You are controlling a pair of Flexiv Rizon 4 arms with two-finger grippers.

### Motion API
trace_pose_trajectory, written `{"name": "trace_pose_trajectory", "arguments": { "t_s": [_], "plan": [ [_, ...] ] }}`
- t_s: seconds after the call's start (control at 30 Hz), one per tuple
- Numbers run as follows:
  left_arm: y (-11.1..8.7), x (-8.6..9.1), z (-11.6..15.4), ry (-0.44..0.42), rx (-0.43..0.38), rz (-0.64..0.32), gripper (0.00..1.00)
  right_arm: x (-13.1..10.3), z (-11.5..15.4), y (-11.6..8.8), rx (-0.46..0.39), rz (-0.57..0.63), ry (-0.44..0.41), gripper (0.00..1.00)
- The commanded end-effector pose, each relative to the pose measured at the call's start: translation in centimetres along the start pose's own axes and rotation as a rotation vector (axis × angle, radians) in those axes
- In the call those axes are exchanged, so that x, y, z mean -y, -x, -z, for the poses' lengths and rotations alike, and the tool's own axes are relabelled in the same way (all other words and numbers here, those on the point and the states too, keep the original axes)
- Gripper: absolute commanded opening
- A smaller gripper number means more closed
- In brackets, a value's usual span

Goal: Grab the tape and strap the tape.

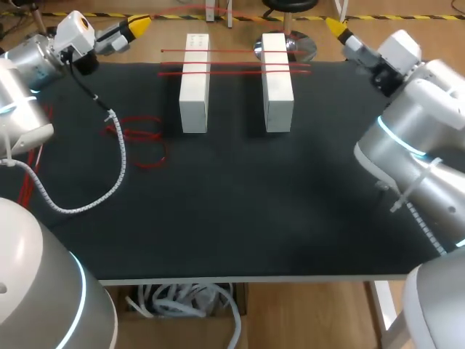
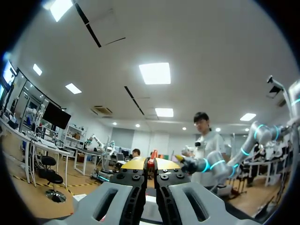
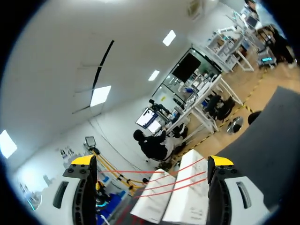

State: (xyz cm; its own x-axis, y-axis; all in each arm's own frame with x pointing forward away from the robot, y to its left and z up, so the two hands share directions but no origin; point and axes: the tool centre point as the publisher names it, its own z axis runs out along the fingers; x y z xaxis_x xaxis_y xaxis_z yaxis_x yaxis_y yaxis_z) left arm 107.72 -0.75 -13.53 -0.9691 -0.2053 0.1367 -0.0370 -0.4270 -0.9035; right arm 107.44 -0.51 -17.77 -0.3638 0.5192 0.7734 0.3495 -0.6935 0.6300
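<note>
The loose tape (image 1: 139, 142) lies as a tangle of thin red loops on the left part of the black worktop (image 1: 240, 211), just beside the left arm's spiral-wrapped cable (image 1: 120, 156). Three straight tape strands (image 1: 232, 62) span two white blocks (image 1: 195, 83) that stand side by side at the far edge.

The left claw (image 1: 136, 27) hangs above the far left corner, well apart from the loose tape. Its yellow tips are closed together. A small red patch shows at the tips in the left wrist view; it is the gripped tape. The right claw (image 3: 152, 161) sits at the far right corner, spread wide with nothing in it, and the blocks and strands lie ahead of it.

Judged step: the left claw has already grabbed a tape strand. The next move calls for the left claw to stay still and shut while the open right claw moves in to the strands at the right-hand white block. The tape is thin and flat, so a shallow or off-centre pinch is likely to slip.
</note>
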Motion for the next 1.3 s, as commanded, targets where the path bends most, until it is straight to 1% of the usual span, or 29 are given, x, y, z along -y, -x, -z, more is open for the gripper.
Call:
{"name": "trace_pose_trajectory", "arguments": {
  "t_s": [0.03,0.07,0.1,0.17,0.2,0.23,0.3,0.33,0.37,0.43,0.5,0.53,0.6,0.63,0.73,0.77,0.8,0.83,1.3],
  "plan": [
    [-0.1,-0.1,0.0,-0.002,0.001,-0.002,0.0,0.7,-0.5,-1.7,0.046,-0.399,0.098,1.0],
    [-0.1,-0.1,0.0,-0.002,0.001,-0.002,0.0,0.8,-0.6,-2.1,0.031,-0.439,0.115,1.0],
    [-0.1,-0.1,0.0,-0.002,0.001,-0.002,0.0,0.9,-0.6,-2.5,0.023,-0.51,0.132,1.0],
    [-0.1,-0.1,0.0,-0.002,0.001,-0.002,0.0,1.1,-0.7,-3.1,0.019,-0.529,0.133,1.0],
    [-0.1,-0.1,0.0,-0.002,0.001,-0.002,0.0,1.2,-0.7,-3.2,0.023,-0.607,0.134,1.0],
    [-0.1,-0.1,0.0,-0.002,0.001,-0.002,0.0,1.4,-0.8,-3.4,0.036,-0.647,0.122,1.0],
    [-0.1,-0.1,0.0,-0.002,0.001,-0.002,0.0,1.7,-1.3,-3.4,0.048,-0.78,0.113,1.0],
    [-0.1,-0.1,0.0,-0.002,0.001,-0.002,0.0,1.8,-1.5,-3.3,0.048,-0.778,0.115,1.0],
    [-0.1,-0.1,0.0,-0.002,0.001,-0.002,0.0,2.1,-1.8,-3.3,0.044,-0.831,0.109,1.0],
    [-0.1,-0.1,0.0,-0.002,0.001,-0.002,0.0,2.6,-2.2,-3.3,0.054,-0.854,0.102,1.0],
    [-0.1,-0.1,0.0,-0.002,0.001,-0.002,0.0,2.9,-2.5,-3.5,0.028,-0.916,0.094,1.0],
    [-0.1,-0.1,0.0,-0.002,0.001,-0.002,0.0,3.0,-2.6,-3.6,0.036,-0.966,0.095,1.0],
    [-0.1,-0.1,0.0,-0.002,0.001,-0.002,0.0,3.3,-2.9,-3.7,0.024,-0.973,0.097,1.0],
    [-0.1,-0.1,0.0,-0.002,0.001,-0.002,0.0,3.4,-3.0,-3.9,0.02,-1.006,0.094,1.0],
    [-0.1,-0.1,0.0,-0.002,0.001,-0.002,0.0,3.7,-3.2,-4.7,0.009,-1.001,0.089,1.0],
    [-0.1,-0.1,0.0,-0.002,0.001,-0.002,0.0,3.8,-3.2,-4.9,0.007,-0.984,0.072,1.0],
    [-0.1,-0.1,0.0,-0.002,0.001,-0.002,0.0,3.8,-3.3,-5.2,-0.01,-0.903,0.038,1.0],
    [-0.1,-0.1,0.0,-0.002,0.001,-0.002,0.0,3.7,-3.1,-5.4,-0.075,-0.909,0.039,1.0],
    [-0.1,-0.1,0.0,-0.002,0.001,-0.002,0.0,3.7,-3.1,-5.4,-0.075,-0.909,0.039,1.0]
  ]
}}
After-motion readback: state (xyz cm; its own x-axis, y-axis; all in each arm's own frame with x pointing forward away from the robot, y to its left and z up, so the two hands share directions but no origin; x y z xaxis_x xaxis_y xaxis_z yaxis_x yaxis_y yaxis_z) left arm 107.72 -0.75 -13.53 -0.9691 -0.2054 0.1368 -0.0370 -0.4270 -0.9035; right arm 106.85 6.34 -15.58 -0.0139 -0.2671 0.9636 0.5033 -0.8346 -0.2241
